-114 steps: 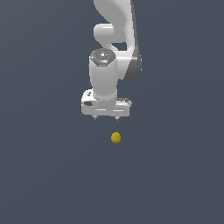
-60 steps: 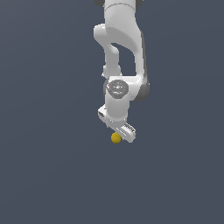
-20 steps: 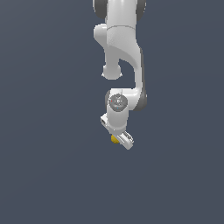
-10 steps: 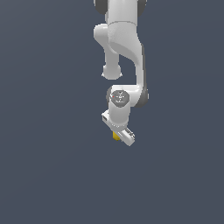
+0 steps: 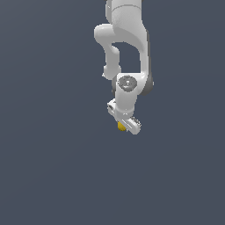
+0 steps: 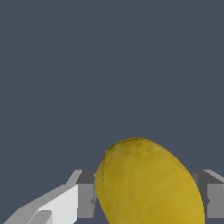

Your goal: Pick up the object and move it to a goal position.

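In the exterior view the white arm [image 5: 127, 48] comes down from the upper edge, bends at a rounded joint and ends in a tilted wrist over a plain dark grey-blue ground that shows no desk edge or other marking. The hand [image 5: 123, 124] sits at the lowest end of the arm, its white body slanting down toward the exterior view's right. Taking the hand as the landmark, the mustard-yellow object [image 5: 121, 126] is tucked right against its underside, on the side toward the exterior view's left, with only a small yellow patch peeking out beneath the white casing. In the wrist view the object [image 6: 148, 183] fills the near part of the frame as a smooth, slightly elongated yellow shape, sitting between the two fingers [image 6: 85, 199] of the hand [image 6: 146, 197]: one grey and white finger touches its one flank and the other grey finger meets the opposite flank. The hand is pinching the object between its fingers, with both pads close against its surface. Beyond the object, away from the hand, only the even dark ground shows.
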Controlling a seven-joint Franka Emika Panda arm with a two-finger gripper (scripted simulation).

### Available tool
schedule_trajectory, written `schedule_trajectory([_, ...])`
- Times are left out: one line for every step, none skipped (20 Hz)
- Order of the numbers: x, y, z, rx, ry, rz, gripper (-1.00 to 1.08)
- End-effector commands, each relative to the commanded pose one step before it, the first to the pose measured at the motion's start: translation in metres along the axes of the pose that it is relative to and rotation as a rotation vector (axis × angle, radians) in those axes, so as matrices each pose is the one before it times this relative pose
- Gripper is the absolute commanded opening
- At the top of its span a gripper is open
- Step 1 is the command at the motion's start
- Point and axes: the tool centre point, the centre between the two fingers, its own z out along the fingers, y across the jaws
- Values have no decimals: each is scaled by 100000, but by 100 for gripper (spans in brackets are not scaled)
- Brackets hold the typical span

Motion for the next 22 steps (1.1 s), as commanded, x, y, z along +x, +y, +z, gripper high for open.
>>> schedule_trajectory([-1810, 564, -1195, 150, 65, -63, -100])
schedule_trajectory([-731, 241, -466, 0, 0, 0, -100])
schedule_trajectory([-708, 231, -453, 0, 0, 0, -100])
schedule_trajectory([-682, 221, -439, 0, 0, 0, -100])
schedule_trajectory([-654, 211, -422, 0, 0, 0, -100])
schedule_trajectory([-625, 200, -405, 0, 0, 0, -100])
schedule_trajectory([-594, 188, -387, 0, 0, 0, -100])
schedule_trajectory([-563, 176, -370, 0, 0, 0, -100])
schedule_trajectory([-530, 162, -351, 0, 0, 0, -100])
schedule_trajectory([-495, 149, -331, 0, 0, 0, -100])
schedule_trajectory([-457, 136, -307, 0, 0, 0, -100])
schedule_trajectory([-417, 123, -281, 0, 0, 0, -100])
schedule_trajectory([-375, 110, -254, -36, 56, 17, -100])
schedule_trajectory([-335, 96, -229, 0, 0, 0, -100])
schedule_trajectory([-294, 81, -204, 0, 0, 0, -100])
schedule_trajectory([-253, 67, -178, 0, 0, 0, -100])
schedule_trajectory([-213, 52, -153, 0, 0, 0, -100])
schedule_trajectory([-173, 38, -128, 0, 0, 0, -100])
schedule_trajectory([-133, 25, -102, 0, 0, 0, -100])
schedule_trajectory([-90, 16, -74, -23, 37, 21, -100])
schedule_trajectory([-56, 6, -46, 0, 0, 0, -100])
schedule_trajectory([-18, 2, -15, 0, 0, 0, -100])
